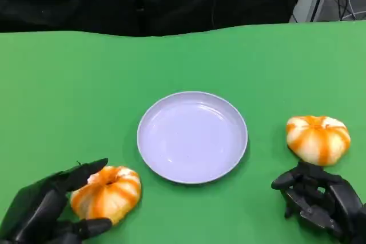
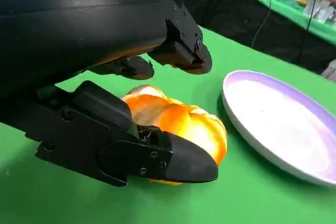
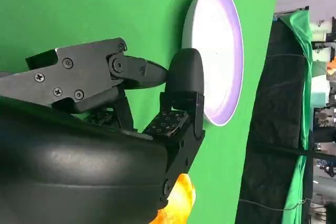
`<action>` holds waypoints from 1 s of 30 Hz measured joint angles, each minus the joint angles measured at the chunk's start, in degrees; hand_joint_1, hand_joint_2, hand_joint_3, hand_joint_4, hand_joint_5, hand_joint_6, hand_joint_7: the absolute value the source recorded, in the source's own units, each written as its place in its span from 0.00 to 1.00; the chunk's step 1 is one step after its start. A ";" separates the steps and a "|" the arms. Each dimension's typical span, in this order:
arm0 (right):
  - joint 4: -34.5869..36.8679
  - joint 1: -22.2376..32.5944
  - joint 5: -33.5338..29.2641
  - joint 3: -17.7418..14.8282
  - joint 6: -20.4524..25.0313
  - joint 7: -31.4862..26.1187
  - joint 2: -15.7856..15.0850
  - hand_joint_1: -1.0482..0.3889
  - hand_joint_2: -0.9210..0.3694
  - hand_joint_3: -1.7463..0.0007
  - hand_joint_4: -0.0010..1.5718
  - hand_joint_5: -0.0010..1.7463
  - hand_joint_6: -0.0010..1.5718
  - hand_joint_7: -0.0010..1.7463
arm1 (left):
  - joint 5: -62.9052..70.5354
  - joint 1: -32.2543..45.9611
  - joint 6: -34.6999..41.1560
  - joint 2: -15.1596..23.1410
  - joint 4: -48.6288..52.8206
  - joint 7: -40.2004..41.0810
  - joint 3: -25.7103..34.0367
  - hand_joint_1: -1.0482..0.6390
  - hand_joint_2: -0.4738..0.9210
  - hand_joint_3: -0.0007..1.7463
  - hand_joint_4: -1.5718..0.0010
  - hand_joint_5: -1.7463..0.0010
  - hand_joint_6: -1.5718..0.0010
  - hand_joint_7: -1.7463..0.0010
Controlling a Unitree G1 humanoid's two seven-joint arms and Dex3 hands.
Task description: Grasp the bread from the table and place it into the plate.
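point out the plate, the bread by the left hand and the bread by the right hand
plate point(image 1: 171, 158): head view, bare inner floor
left bread point(image 1: 108, 192): head view, top of the loaf
right bread point(image 1: 318, 139): head view, middle of its top

Bright, even light falls from above on the green table point(image 1: 68, 84). The plate point(image 1: 193, 136) shows soft glare. Shadows are faint, and the far background in both wrist views is blurred.

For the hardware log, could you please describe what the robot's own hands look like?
Both the left hand and the right hand are matte black, with angular jointed fingers fastened by small visible screws, rounded fingertips, and a smooth, glossy, rounded black shell at the back. One right-hand finger pad is textured.
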 measured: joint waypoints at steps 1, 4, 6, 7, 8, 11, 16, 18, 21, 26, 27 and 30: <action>0.00 0.00 -0.01 0.00 0.00 -0.05 0.00 0.54 0.00 0.74 0.42 1.00 0.47 0.63 | 0.66 -0.04 1.61 0.27 -0.94 -0.03 -0.83 0.02 1.00 0.23 0.79 1.00 0.75 1.00; 0.01 0.00 -0.06 0.08 -0.03 -0.31 0.00 0.54 0.00 0.74 0.42 1.00 0.47 0.63 | 2.28 -0.36 6.35 1.23 -3.31 -0.44 -3.48 0.01 1.00 0.26 0.80 1.00 0.76 1.00; 0.01 -0.01 -0.08 0.13 -0.04 -0.43 0.00 0.54 0.00 0.74 0.42 1.00 0.47 0.63 | 2.55 -0.81 8.93 1.94 -4.49 -1.96 -5.00 0.01 1.00 0.27 0.81 1.00 0.77 1.00; 0.01 -0.01 -0.08 0.16 -0.04 -0.47 0.00 0.54 0.00 0.74 0.42 1.00 0.47 0.62 | 2.57 -1.11 10.20 2.25 -4.93 -2.53 -5.72 0.01 1.00 0.28 0.81 1.00 0.77 1.00; 0.01 0.00 -0.08 0.18 -0.05 -0.49 0.01 0.54 0.00 0.74 0.42 1.00 0.47 0.62 | 2.67 -1.36 11.23 2.53 -5.38 -2.92 -6.42 0.01 1.00 0.29 0.81 1.00 0.77 1.00; 0.00 -0.01 -0.07 0.22 -0.07 -0.53 0.03 0.54 0.00 0.75 0.42 1.00 0.47 0.62 | 3.99 -2.20 14.39 3.68 -6.36 -4.08 -8.69 0.01 1.00 0.31 0.81 1.00 0.77 1.00; -0.06 0.04 -0.07 0.31 -0.08 -0.76 0.04 0.53 0.00 0.75 0.42 1.00 0.47 0.62 | 4.76 -3.47 17.52 4.75 -6.52 -4.50 -11.15 0.03 1.00 0.34 0.78 0.99 0.75 0.99; -0.13 0.08 -0.08 0.38 -0.08 -0.95 0.04 0.54 0.00 0.74 0.42 1.00 0.47 0.62 | 5.31 -4.39 19.15 4.98 -6.51 -4.84 -12.32 0.04 1.00 0.36 0.76 0.98 0.75 0.99; -0.23 0.10 -0.08 0.55 -0.06 -0.99 0.04 0.54 0.00 0.74 0.42 1.00 0.47 0.62 | 6.01 -6.16 20.77 5.23 -6.31 -5.08 -13.94 0.05 1.00 0.38 0.74 0.98 0.74 0.99; -0.29 0.11 -0.08 0.69 -0.24 -0.98 0.05 0.54 0.00 0.75 0.42 1.00 0.47 0.62 | 6.02 -7.55 22.21 5.64 -6.02 -5.71 -15.71 0.05 1.00 0.39 0.73 0.98 0.74 0.99; -0.29 0.11 -0.08 0.69 -0.25 -0.99 0.04 0.54 0.00 0.75 0.42 1.00 0.47 0.62 | 5.82 -7.57 22.41 5.74 -6.02 -5.71 -15.85 0.05 1.00 0.39 0.73 0.98 0.74 0.99; -0.28 0.12 -0.08 0.69 -0.25 -1.02 0.04 0.54 0.00 0.75 0.42 1.00 0.47 0.62 | 5.46 -7.58 22.86 6.06 -6.02 -5.71 -16.04 0.05 1.00 0.40 0.73 0.98 0.73 0.99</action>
